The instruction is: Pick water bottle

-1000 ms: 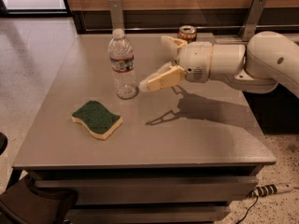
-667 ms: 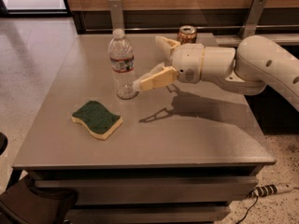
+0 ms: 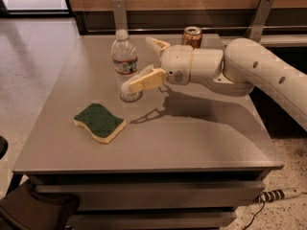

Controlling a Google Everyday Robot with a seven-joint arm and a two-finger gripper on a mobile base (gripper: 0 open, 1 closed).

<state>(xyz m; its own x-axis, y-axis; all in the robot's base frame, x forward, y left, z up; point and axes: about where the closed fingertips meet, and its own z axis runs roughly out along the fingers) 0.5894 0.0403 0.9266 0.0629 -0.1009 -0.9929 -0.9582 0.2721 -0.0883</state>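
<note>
Camera view: your main risk is tipping the bottle. The tall clear ribbed plastic water bottle with the white cap (image 3: 123,51) stands upright and looks light. If the tip of the lower cream finger nudges its base before both fingers bracket it, it will likely skid left or topple across the grey counter (image 3: 192,138). Closing too high or off-centre could also squeeze the thin plastic so that it slips out. The short gold-brown drink can (image 3: 192,36) sits at the far edge behind the wrist, so a wide swing of the arm may clip it. The green-and-yellow sponge (image 3: 100,121) lies nearer to you and to the left, clear of the approach.

The bottle stands on the far left part of the counter, just left of the white claw (image 3: 138,63). The claw's fingers are spread apart and hold nothing. One finger crosses in front of the bottle's lower body and the other points past its shoulder on the far side. You cannot tell whether the lower finger is touching it.
</note>
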